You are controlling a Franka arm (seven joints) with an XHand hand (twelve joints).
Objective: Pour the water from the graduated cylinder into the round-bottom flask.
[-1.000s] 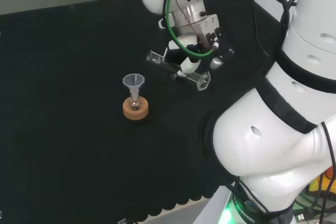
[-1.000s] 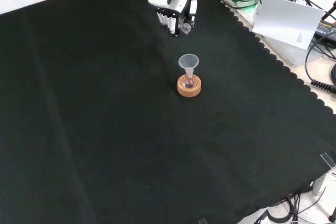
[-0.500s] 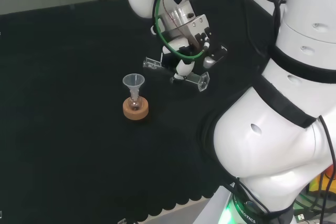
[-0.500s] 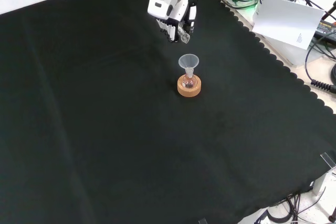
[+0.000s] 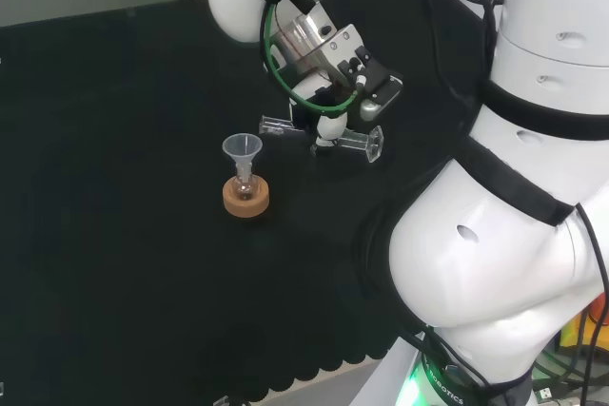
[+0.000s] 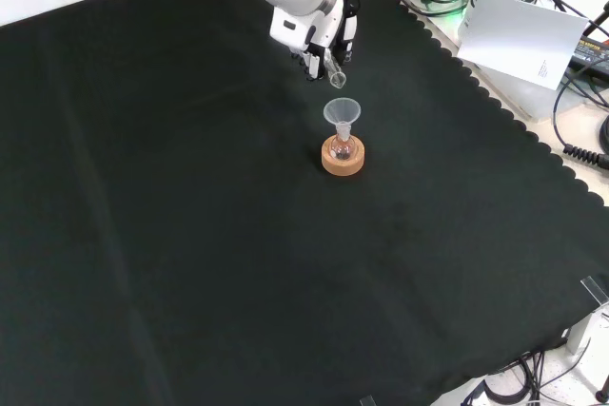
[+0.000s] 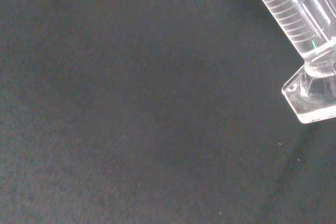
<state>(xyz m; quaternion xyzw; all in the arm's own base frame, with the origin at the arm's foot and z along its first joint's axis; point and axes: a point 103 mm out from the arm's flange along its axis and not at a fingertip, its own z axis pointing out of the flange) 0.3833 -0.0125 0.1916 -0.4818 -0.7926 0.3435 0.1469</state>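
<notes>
Holding one clear graduated cylinder [image 5: 319, 133] almost level above the black-clothed worktop [image 5: 114, 235], the hand [image 5: 333, 106] has its fingers curled round it. Ribbed graduation lines ring the tube; no writing is legible. Nearby stands one round-bottom flask [image 5: 245, 188] in a cork ring [image 5: 246, 201], topped by one clear funnel [image 5: 242, 148].

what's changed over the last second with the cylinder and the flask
The robot hand, shut on the graduated cylinder, kept it in about the same place and tipped it nearly level. The flask and cork ring stayed put.
</notes>
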